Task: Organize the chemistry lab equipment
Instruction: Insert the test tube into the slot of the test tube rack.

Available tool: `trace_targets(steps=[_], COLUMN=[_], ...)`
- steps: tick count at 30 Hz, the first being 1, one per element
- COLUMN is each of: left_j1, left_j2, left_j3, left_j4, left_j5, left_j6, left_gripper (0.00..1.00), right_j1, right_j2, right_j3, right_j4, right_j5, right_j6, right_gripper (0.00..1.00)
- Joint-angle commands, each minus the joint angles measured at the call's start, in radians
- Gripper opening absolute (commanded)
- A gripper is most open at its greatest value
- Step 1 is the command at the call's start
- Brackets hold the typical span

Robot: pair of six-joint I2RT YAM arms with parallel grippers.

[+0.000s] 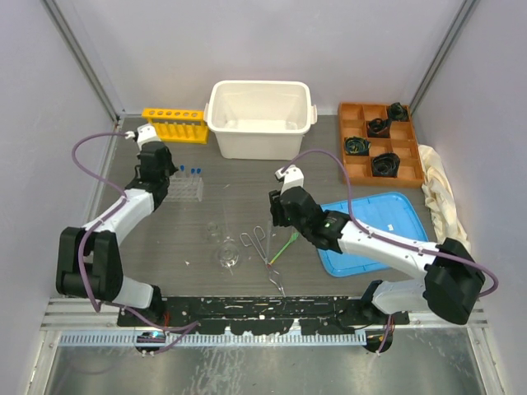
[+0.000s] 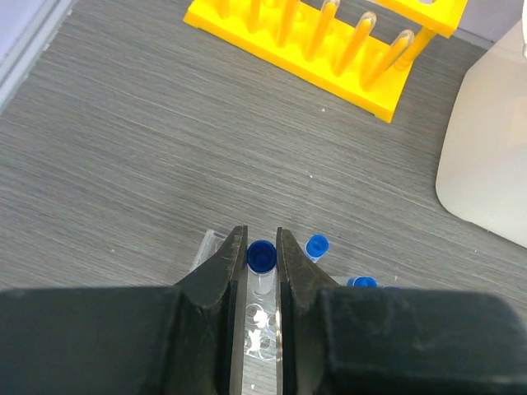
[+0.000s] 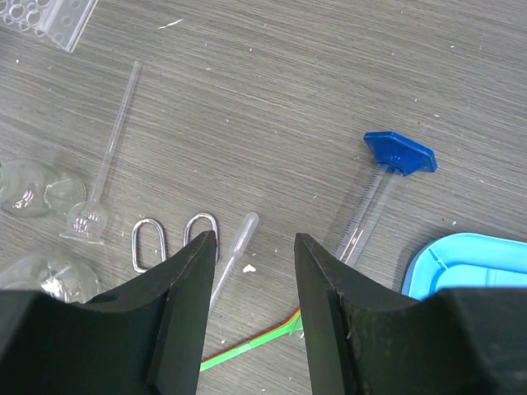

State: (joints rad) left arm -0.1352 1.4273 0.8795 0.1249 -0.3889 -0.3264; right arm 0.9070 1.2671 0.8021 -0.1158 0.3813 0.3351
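One blue-capped tube (image 2: 262, 256) pinched in left gripper (image 2: 262, 243), directly over clear plastic rack (image 1: 186, 190); right gripper (image 3: 254, 247) half-open, empty; flasks (image 1: 228, 256), tongs (image 1: 258, 241), spatula (image 1: 285, 245), cylinder (image 3: 375, 197) loose right of rack; sorting looks barely started

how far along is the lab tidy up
Early. Done: some blue-capped tubes stand in the clear rack. In hand: the left hand is shut on another tube at that rack. Left: flasks, tongs, green spatula and blue-based cylinder lie loose on the table; the right hand hangs open over them, empty.
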Motion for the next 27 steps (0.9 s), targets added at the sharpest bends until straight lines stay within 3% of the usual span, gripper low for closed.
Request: trace_targets(steps=[1,27], left_j1=[0.005,0.005], left_j2=[0.029,0.155], left_j3=[0.038,0.096], left_j4=[0.086,0.109], left_j5=[0.012,0.016], left_j6=[-0.023,-0.019], left_gripper=[0.00,0.00], right_j1=[-0.028,-0.095], right_j2=[0.015,0.064], right_j3=[0.026,0.047], right_j4=[0.069,0.084], right_j5=[-0.038,-0.101], right_j6=[-0.014,-0.026], right_gripper=[0.49,0.48])
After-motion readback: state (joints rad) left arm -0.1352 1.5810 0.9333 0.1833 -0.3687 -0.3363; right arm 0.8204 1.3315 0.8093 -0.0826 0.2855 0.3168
